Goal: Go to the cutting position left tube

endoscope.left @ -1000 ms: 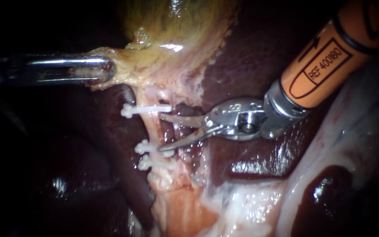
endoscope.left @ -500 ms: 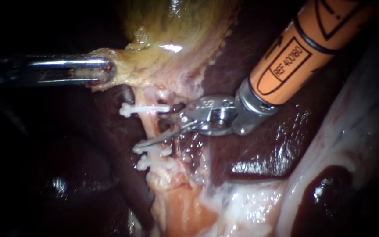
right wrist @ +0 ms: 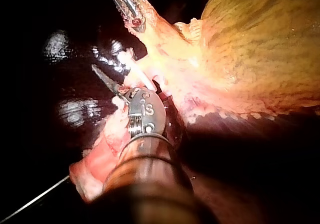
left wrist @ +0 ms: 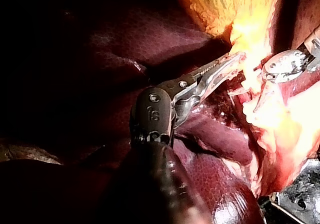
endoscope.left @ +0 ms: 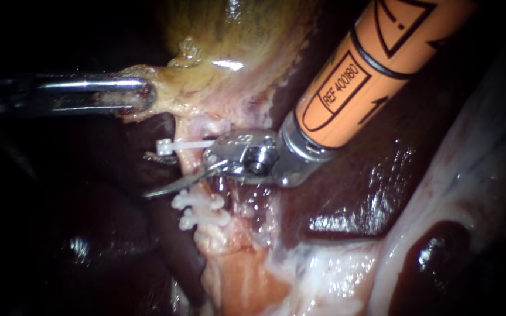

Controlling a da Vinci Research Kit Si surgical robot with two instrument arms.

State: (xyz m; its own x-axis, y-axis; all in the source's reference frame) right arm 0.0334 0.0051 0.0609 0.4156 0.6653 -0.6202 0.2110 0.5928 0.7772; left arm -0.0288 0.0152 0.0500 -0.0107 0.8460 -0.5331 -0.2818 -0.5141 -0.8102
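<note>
The left tube [endoscope.left: 193, 168] runs down from the gallbladder [endoscope.left: 229, 35], pale pink. It carries one white clip [endoscope.left: 174, 146] above and two white clips [endoscope.left: 197, 209] below. My right instrument [endoscope.left: 149, 175], on an orange shaft from the upper right, has its blades open astride the tube between the upper clip and the lower pair. One blade [endoscope.left: 168, 186] lies in front of the tube; the other passes behind it. My left instrument [endoscope.left: 139, 96] comes in from the left, jaws shut on the yellowish gallbladder edge and holding it taut. In the right wrist view one blade [right wrist: 106, 79] shows beside a clip [right wrist: 122, 59].
Dark red liver [endoscope.left: 346, 193] lies around and under the tube. Pale fatty tissue [endoscope.left: 323, 275] spreads below and to the right. The left wrist view shows my left instrument [left wrist: 225, 66] on the tissue edge, with the right instrument's wrist [left wrist: 282, 66] just beyond it.
My right instrument has slid left along the liver; its open blades, first short of the tube, now reach across it between the clips. The left instrument has held still.
</note>
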